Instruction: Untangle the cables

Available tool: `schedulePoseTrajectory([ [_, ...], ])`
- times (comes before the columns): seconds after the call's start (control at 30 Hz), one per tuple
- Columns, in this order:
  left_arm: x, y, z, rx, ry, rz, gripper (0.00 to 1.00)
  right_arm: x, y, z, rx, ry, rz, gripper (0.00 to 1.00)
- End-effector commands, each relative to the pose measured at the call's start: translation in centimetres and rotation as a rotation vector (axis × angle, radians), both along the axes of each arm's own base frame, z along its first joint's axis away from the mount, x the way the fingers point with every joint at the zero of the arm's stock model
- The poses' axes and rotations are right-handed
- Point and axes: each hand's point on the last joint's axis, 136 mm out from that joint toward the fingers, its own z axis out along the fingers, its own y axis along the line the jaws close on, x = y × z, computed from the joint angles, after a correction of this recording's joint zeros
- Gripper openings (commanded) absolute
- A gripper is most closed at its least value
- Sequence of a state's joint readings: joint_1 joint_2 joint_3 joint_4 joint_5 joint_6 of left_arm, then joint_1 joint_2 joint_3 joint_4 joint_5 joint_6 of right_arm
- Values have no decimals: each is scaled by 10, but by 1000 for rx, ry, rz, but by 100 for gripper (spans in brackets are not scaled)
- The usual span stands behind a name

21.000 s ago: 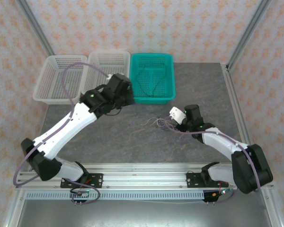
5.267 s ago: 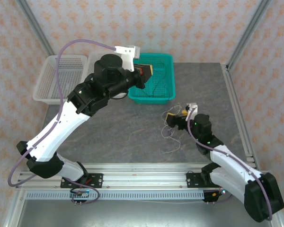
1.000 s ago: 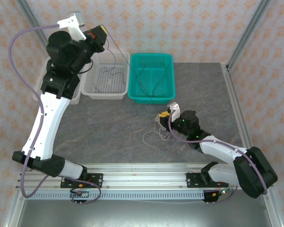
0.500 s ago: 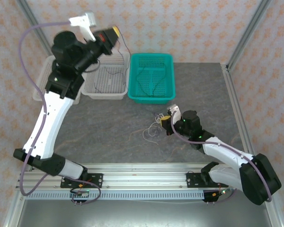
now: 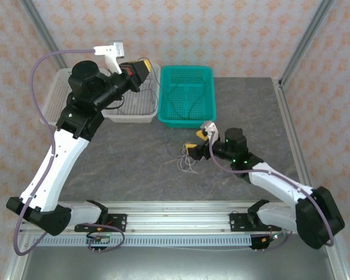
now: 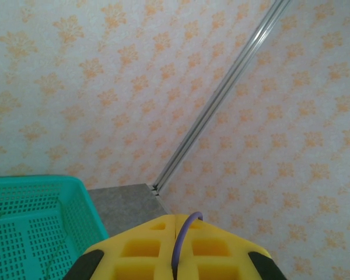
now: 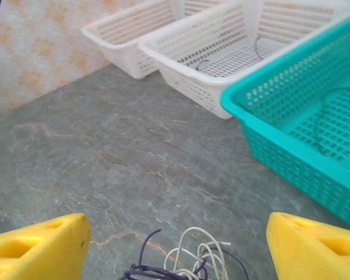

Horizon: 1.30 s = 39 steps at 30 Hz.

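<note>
My left gripper (image 5: 141,72) is raised over the middle white basket (image 5: 131,112) and is shut on a dark purple cable (image 6: 182,239), which runs up between the yellow fingers (image 6: 140,248). A thin strand hangs from it toward the basket. On the table lies a small tangle of whitish and dark purple cables (image 5: 187,164) (image 7: 193,261). My right gripper (image 5: 193,150) (image 7: 175,224) hovers just over it, its jaws wide open with nothing between them. A green cable (image 5: 184,102) lies in the teal basket (image 5: 187,122).
Three baskets stand in a row at the back: two white (image 7: 141,36) (image 7: 207,87) and one teal (image 7: 291,151). Dark cable pieces (image 7: 201,63) lie in the nearer white basket. Grey tabletop (image 5: 134,157) stretches left of the tangle. Frame posts rise at the back corners.
My right gripper has opened and let go of the tangle, which now lies on the table. The left arm rose over the white basket, still gripping the purple cable.
</note>
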State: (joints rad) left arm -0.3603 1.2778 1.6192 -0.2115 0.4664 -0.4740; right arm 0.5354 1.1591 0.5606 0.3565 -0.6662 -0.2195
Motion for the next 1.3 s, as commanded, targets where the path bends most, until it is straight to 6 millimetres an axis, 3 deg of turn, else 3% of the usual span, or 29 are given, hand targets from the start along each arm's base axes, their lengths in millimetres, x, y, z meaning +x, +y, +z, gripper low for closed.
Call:
schedulePoseTrajectory([
  [0.0,-18,0,36,-45,-90,-27,0,-8,29,15,21,-94,189,79],
  [0.13,-23,6,46,-33,-108,-8,0,-28,49,-19,-99,-70,413,76],
  [0.27,-32,13,59,-23,-121,15,0,-35,53,-70,-394,-122,503,78],
  [0.47,-48,24,70,-32,-145,46,0,11,60,-89,-467,-141,328,70],
  [0.63,-62,33,75,-35,-175,63,0,27,69,-109,-474,-99,260,63],
  [0.73,-70,39,79,-33,-194,82,0,30,71,-121,-464,-58,229,50],
  [0.9,-77,58,72,-25,-185,175,0,34,67,-122,-405,-14,141,16],
  [1.0,-76,80,44,36,-101,293,0,24,59,-119,-387,-7,128,0],
  [1.03,-77,94,29,73,-49,365,0,20,54,-115,-382,-8,117,0],
  [1.13,-85,137,-33,210,115,576,0,7,35,-103,-373,-36,77,0],
  [1.27,-104,174,-123,293,262,740,0,-12,11,-81,-373,-95,48,0],
])
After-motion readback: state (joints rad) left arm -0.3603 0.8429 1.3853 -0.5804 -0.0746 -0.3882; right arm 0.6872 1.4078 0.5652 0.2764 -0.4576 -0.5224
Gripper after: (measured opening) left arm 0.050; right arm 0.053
